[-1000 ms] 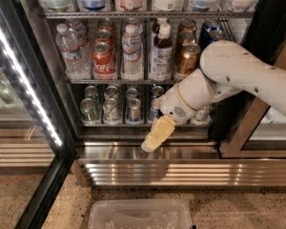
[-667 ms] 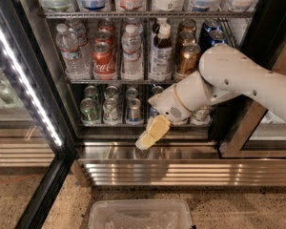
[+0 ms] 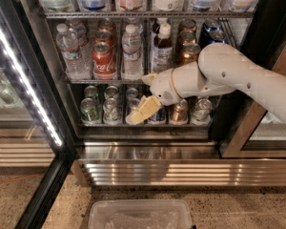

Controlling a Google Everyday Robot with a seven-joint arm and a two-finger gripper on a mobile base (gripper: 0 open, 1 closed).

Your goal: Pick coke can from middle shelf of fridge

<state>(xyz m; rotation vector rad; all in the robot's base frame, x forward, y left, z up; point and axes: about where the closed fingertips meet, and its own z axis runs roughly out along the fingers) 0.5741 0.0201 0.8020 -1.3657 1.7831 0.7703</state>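
One coke can stands at the front of its lane on the middle shelf of the fridge, flanked by water bottles, with more red cans lined up behind it. Since the earlier frame the gripper has risen and shifted left. It now hangs in front of the small cans on the lower rack, below and to the right of the coke can and apart from it. It is open. The white arm now crosses the middle shelf's front rail from the right.
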